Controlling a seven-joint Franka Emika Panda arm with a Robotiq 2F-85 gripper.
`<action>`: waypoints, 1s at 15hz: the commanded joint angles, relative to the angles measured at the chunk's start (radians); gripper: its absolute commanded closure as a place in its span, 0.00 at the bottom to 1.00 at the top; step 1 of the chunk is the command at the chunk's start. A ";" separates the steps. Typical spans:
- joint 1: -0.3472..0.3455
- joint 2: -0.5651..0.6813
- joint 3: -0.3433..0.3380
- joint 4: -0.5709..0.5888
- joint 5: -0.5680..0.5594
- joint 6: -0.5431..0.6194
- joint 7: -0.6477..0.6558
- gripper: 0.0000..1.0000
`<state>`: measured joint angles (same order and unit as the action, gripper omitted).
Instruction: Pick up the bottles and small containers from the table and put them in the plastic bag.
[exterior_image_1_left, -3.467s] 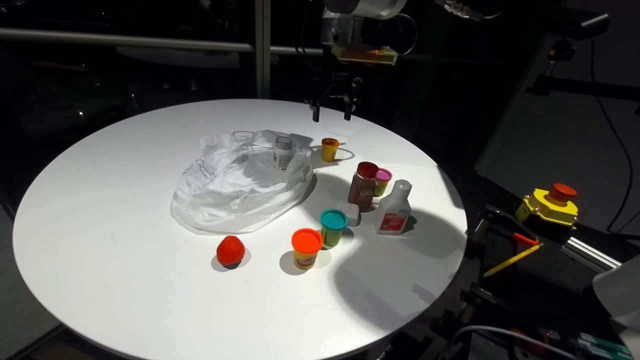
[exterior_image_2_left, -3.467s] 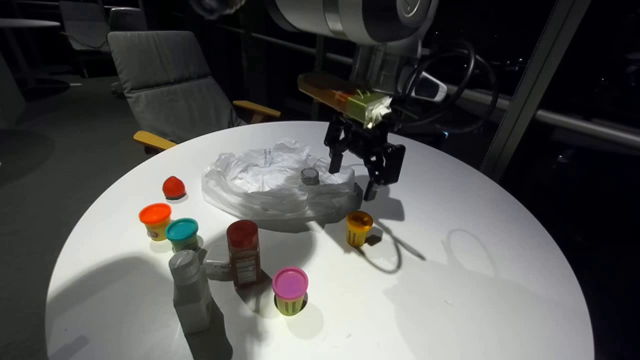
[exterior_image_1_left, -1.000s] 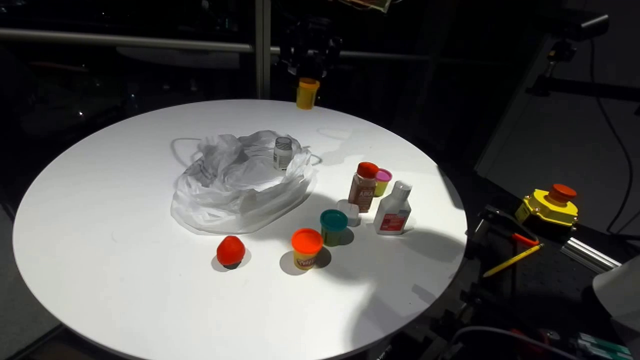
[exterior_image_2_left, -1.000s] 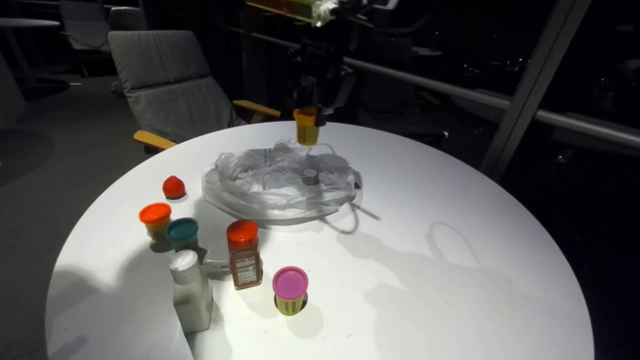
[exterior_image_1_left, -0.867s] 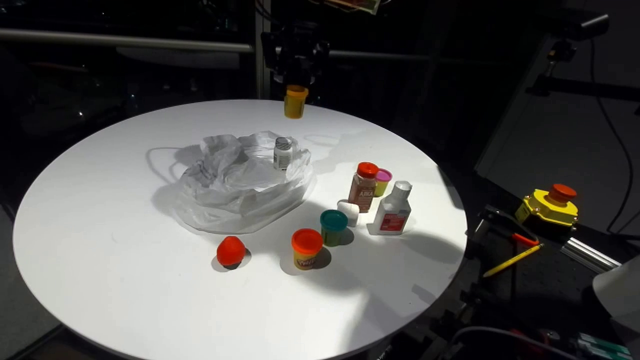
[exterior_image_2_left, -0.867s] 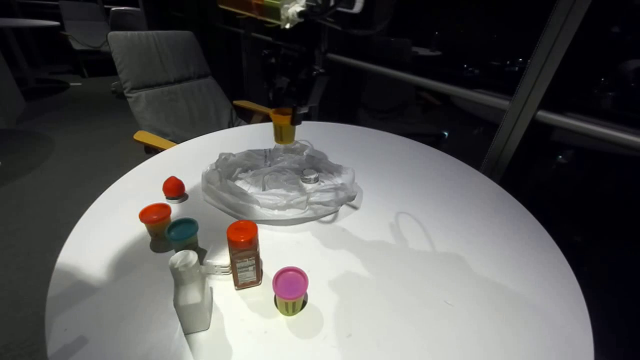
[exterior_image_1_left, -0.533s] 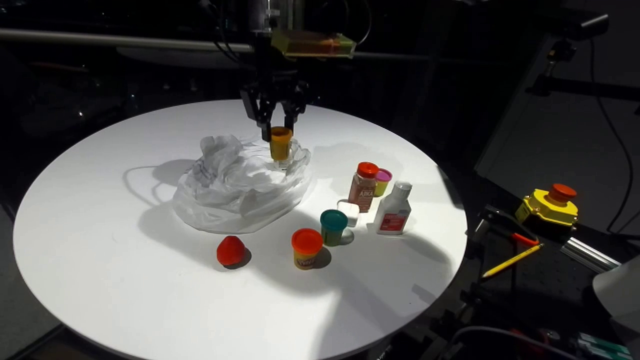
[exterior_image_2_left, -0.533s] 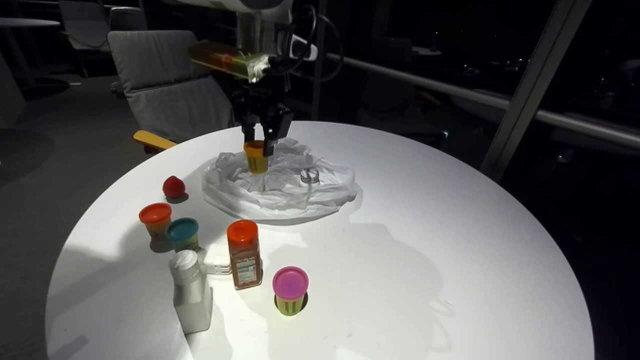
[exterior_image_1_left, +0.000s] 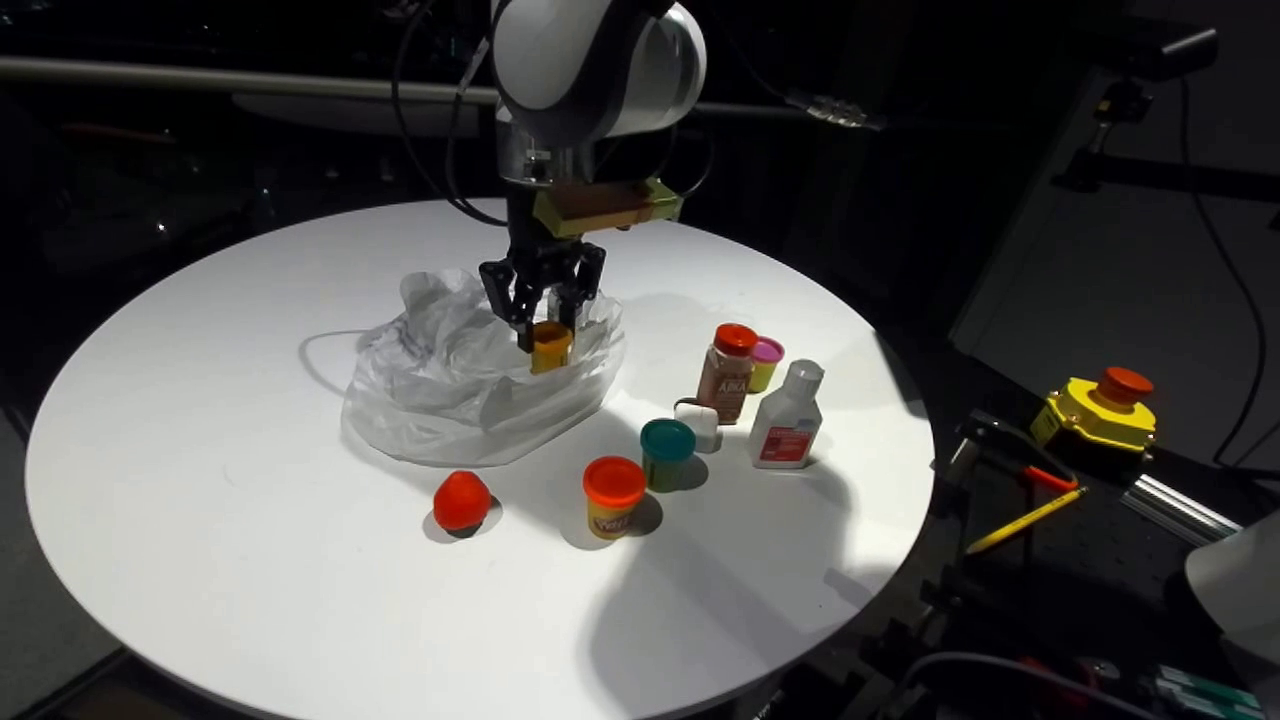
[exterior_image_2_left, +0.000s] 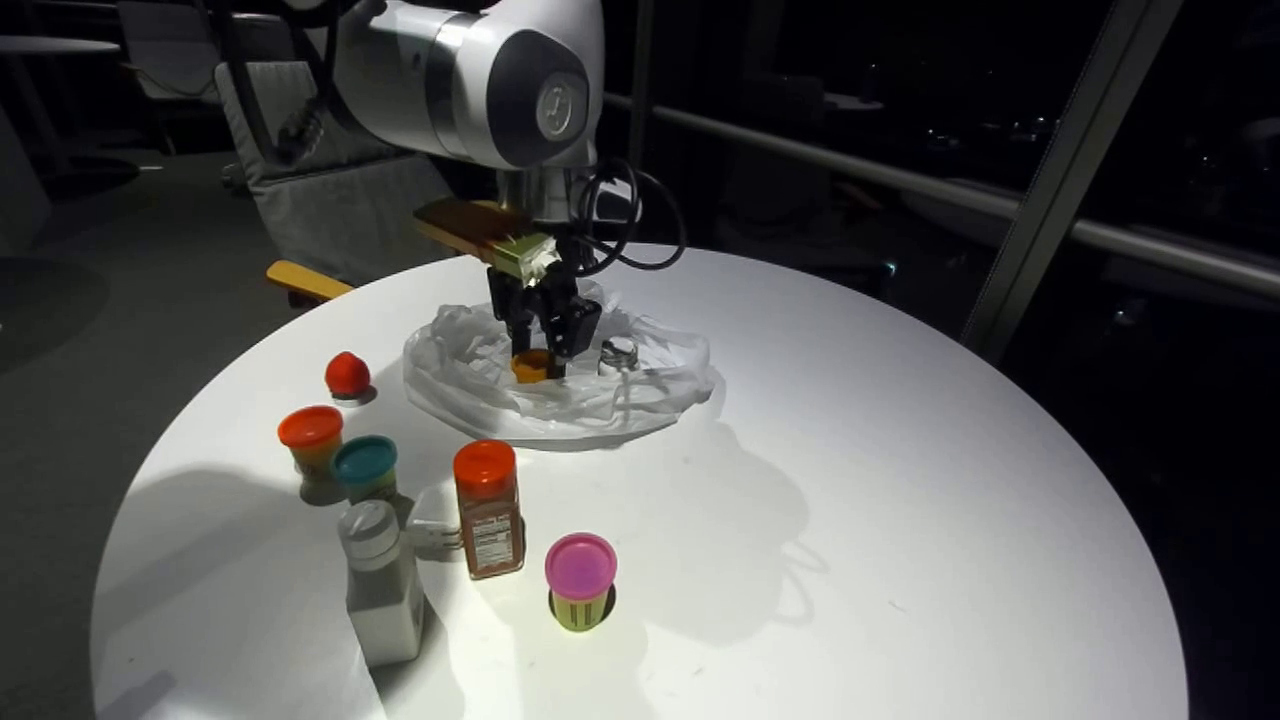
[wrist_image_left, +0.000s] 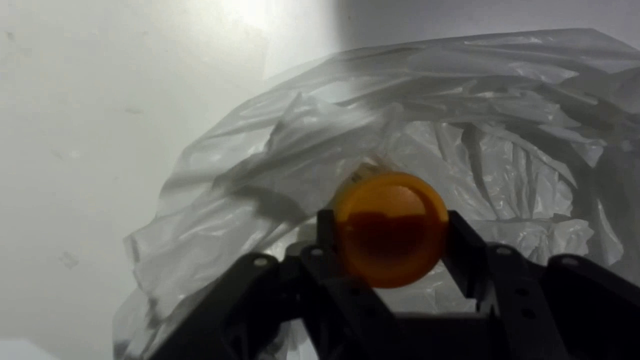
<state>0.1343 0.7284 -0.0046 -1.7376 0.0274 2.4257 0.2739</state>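
My gripper (exterior_image_1_left: 548, 332) is shut on a small tub with an amber-orange lid (exterior_image_1_left: 550, 356). It holds the tub upright, low inside the mouth of the crumpled white plastic bag (exterior_image_1_left: 450, 430). The wrist view shows the fingers (wrist_image_left: 389, 225) on both sides of the lid (wrist_image_left: 392, 240). A small bottle (exterior_image_2_left: 618, 355) stands in the bag beside the gripper. On the table are a red-capped spice bottle (exterior_image_1_left: 724, 388), a white bottle with red label (exterior_image_1_left: 785, 430), a pink-lidded tub (exterior_image_2_left: 580, 575), a teal-lidded tub (exterior_image_1_left: 666, 462) and an orange-lidded tub (exterior_image_1_left: 612, 500).
A small white box-like item (exterior_image_1_left: 700, 427) lies between the teal-lidded tub and the spice bottle. A red rounded object (exterior_image_1_left: 461, 502) stands near the bag's front. The round white table (exterior_image_1_left: 300, 600) has a chair (exterior_image_2_left: 330, 215) behind it.
The gripper closed on the amber-lidded tub, lifted it off the table, carried it over the bag and lowered it into the bag's mouth. The other containers have not moved.
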 joint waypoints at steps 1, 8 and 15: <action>-0.021 -0.041 0.024 0.001 0.033 0.034 -0.033 0.16; -0.032 -0.326 0.028 -0.178 0.030 -0.030 -0.082 0.00; -0.114 -0.571 -0.022 -0.454 0.024 -0.006 -0.112 0.00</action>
<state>0.0539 0.2647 -0.0050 -2.0632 0.0497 2.3753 0.1740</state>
